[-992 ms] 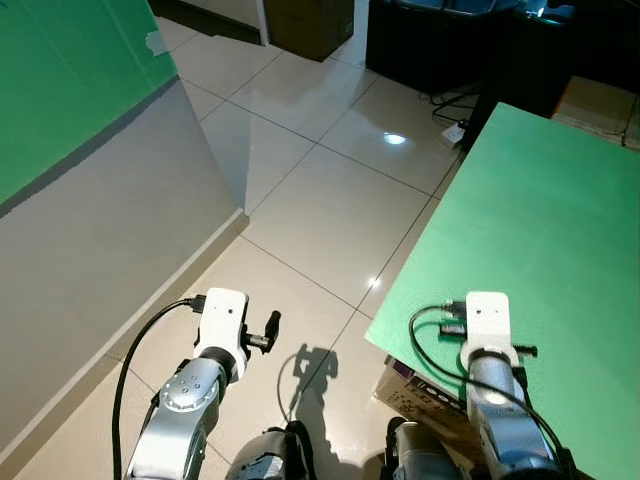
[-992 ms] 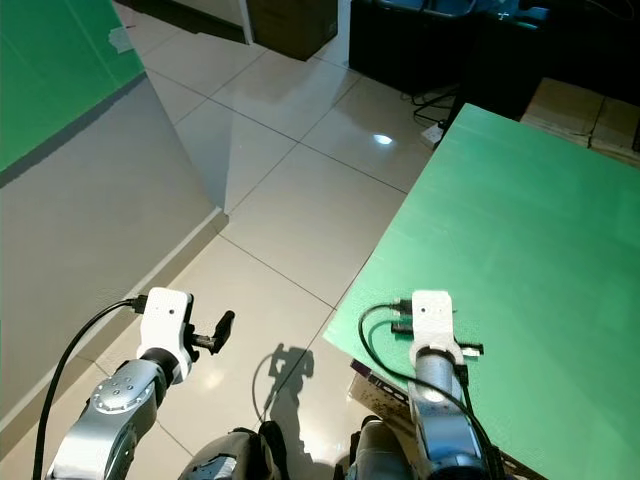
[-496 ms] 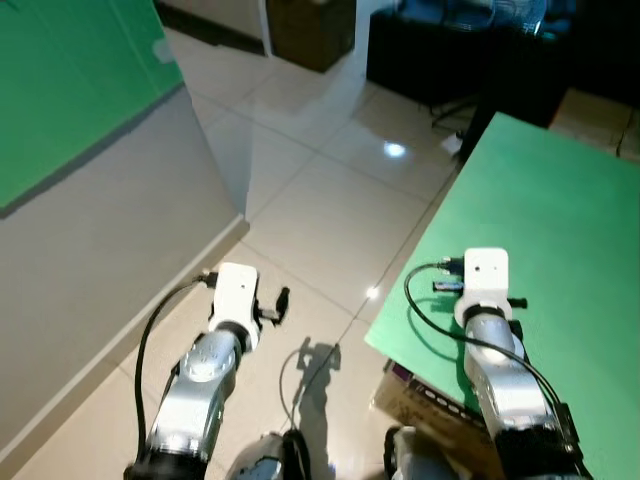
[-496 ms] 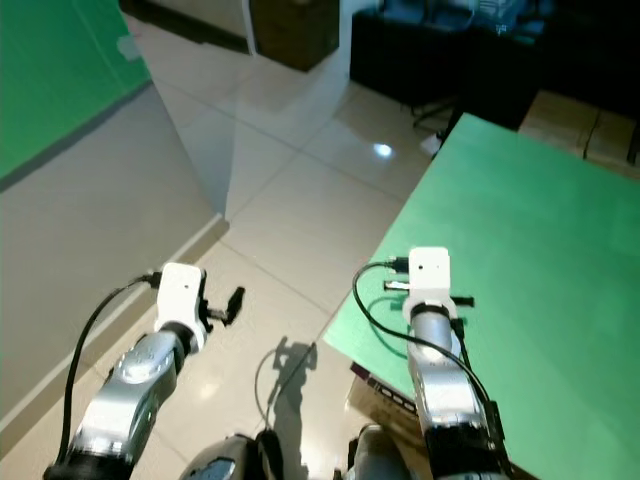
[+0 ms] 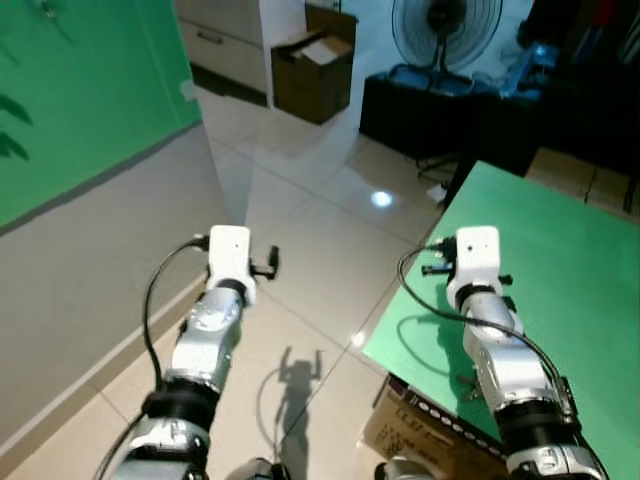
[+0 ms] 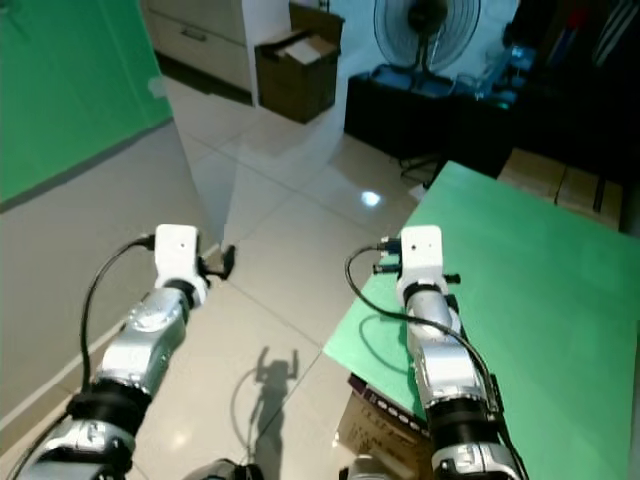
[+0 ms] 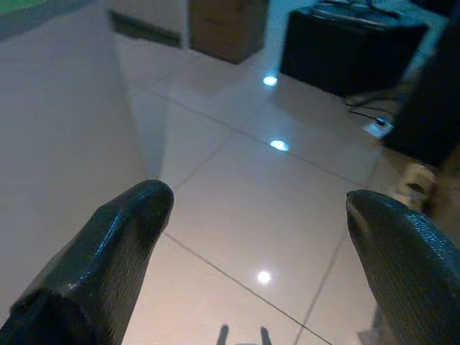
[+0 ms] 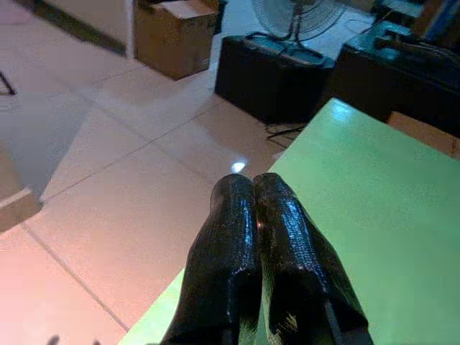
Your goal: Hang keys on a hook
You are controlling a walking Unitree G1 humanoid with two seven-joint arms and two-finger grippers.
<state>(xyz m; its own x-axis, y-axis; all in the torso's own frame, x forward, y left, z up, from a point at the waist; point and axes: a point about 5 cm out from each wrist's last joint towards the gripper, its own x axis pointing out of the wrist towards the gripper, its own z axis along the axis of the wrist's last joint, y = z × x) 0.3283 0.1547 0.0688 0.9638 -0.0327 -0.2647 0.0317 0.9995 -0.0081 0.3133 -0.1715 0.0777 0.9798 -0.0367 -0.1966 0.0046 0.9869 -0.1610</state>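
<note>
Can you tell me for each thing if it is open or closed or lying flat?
Left tool: open, held over the floor.
Right tool: shut, empty, over the green board's edge.
Brown cardboard box: top flaps open, standing on the tiled floor.
Flat green board: lying flat.
Round standing fan: upright; running or not, cannot tell.

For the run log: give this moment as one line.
left gripper: open, over floor | right gripper: shut, empty, over green board's edge | keys: on green board | hook: on green wall | box, fan ahead
</note>
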